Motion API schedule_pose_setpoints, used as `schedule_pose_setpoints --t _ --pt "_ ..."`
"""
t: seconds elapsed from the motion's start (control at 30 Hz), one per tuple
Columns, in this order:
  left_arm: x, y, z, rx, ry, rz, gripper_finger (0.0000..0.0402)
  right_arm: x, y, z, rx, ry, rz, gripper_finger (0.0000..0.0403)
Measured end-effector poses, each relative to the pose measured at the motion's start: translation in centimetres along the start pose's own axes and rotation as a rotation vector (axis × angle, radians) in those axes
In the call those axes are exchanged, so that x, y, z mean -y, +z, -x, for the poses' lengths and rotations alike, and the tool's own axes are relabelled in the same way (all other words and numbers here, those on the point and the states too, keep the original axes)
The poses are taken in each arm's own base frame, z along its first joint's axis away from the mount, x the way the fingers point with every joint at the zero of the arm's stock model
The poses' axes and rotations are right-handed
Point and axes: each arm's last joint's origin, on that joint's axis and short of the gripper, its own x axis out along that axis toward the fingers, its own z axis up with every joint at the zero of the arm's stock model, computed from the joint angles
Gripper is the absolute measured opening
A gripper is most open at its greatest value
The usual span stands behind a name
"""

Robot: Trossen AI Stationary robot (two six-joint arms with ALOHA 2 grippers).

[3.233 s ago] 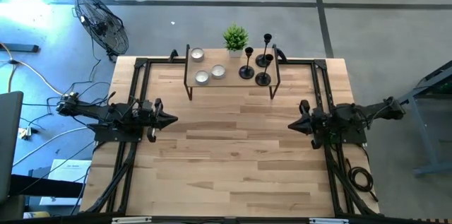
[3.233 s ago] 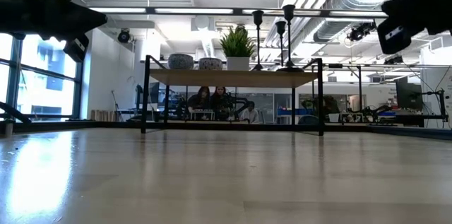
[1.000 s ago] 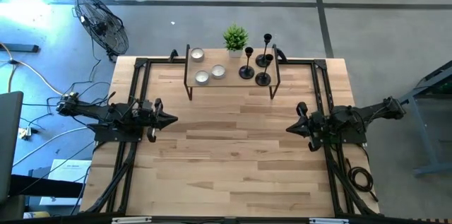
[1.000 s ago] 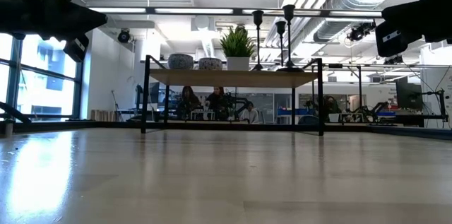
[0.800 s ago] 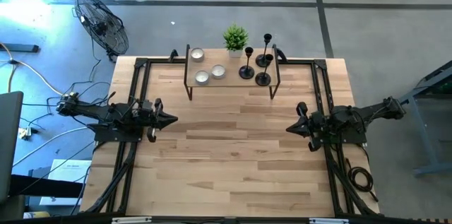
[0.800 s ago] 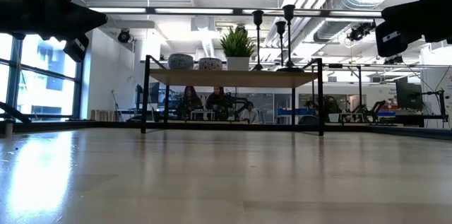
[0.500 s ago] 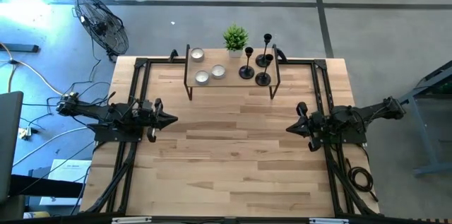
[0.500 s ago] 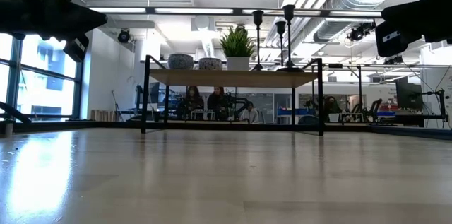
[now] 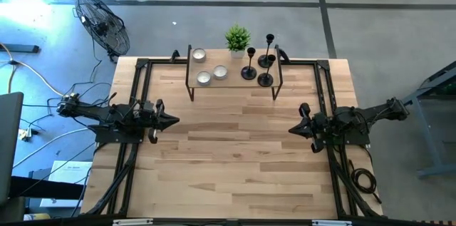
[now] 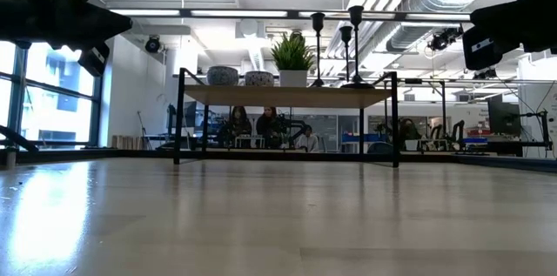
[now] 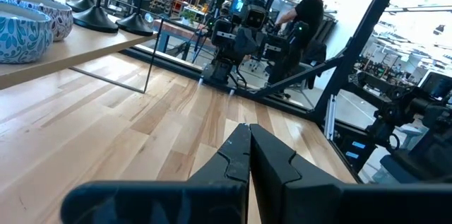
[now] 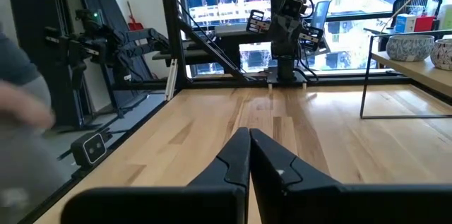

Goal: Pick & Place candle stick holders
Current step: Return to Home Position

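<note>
Three black candle stick holders (image 9: 248, 73) (image 9: 266, 60) (image 9: 265, 79) stand on their round bases at the right end of a small wooden shelf (image 9: 235, 83) at the table's far middle. In the low view they rise above the shelf top (image 10: 318, 48) (image 10: 355, 41). My left gripper (image 9: 174, 120) hovers shut and empty over the table's left side; its closed fingers show in the left wrist view (image 11: 249, 131). My right gripper (image 9: 291, 130) hovers shut and empty over the right side, as the right wrist view shows (image 12: 248, 133). Both are far from the holders.
On the shelf also stand three white tealight bowls (image 9: 204, 78) and a small green potted plant (image 9: 237, 38). Black frame rails (image 9: 139, 90) (image 9: 322, 90) run along the table's left and right sides. Bare wood (image 9: 235, 147) lies between the arms. A blurred person (image 12: 21, 111) shows beyond the table.
</note>
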Motion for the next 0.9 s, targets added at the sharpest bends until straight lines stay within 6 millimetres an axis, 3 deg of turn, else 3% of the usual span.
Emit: schedule_pose_setpoints --t 0.9 --pt "0.0 0.0 0.0 0.0 0.0 0.0 0.0 0.0 -0.02 0.0 -0.001 0.001 0.0 0.0004"
